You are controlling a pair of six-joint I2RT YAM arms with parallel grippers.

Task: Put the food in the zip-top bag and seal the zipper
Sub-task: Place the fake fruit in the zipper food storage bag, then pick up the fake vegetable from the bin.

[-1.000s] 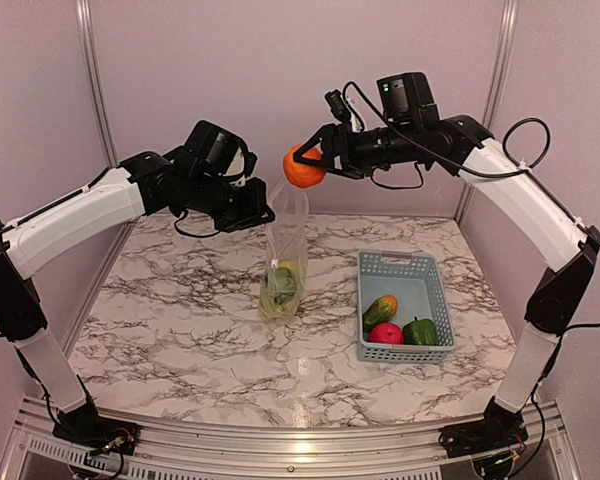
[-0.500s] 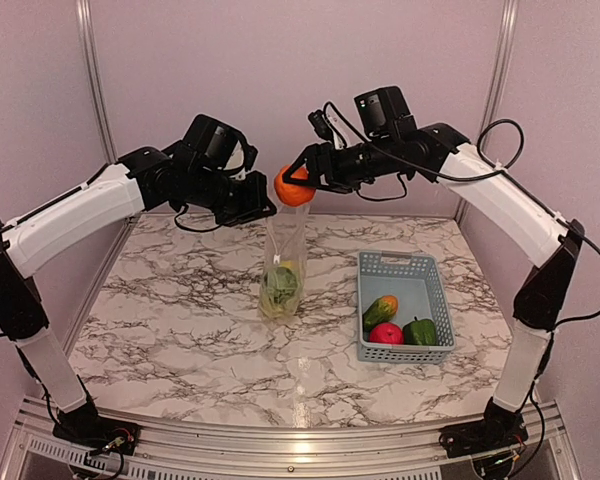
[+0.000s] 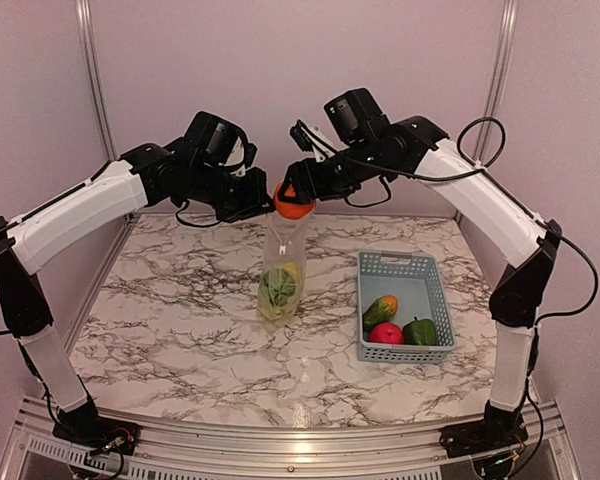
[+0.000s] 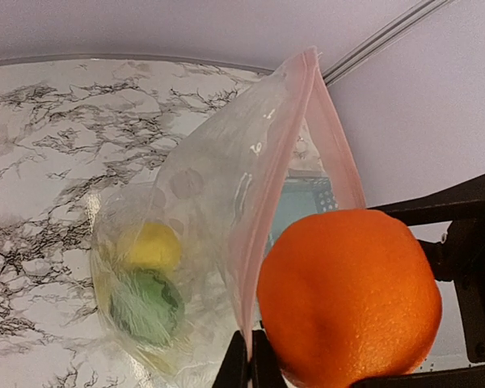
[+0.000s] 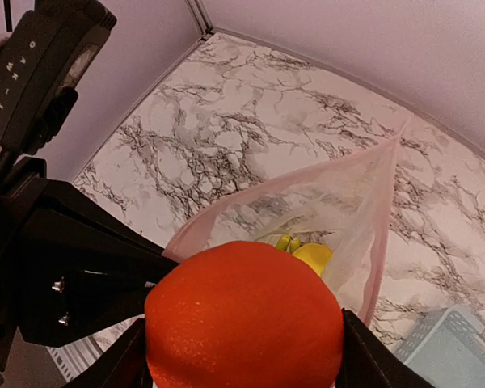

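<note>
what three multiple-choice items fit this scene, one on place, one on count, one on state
1. Where is the orange?
A on the tabletop
B at the mouth of the zip-top bag, held in the right tool
C behind the arms

2. How many foods lie in the basket?
A one
B five
C three

3. The left tool is:
A shut on the bag's zipper
B open
C holding a banana

1 B: both wrist views show it at the open mouth.
2 C: mango, apple, green pepper.
3 A: it pinches the pink strip.
</note>
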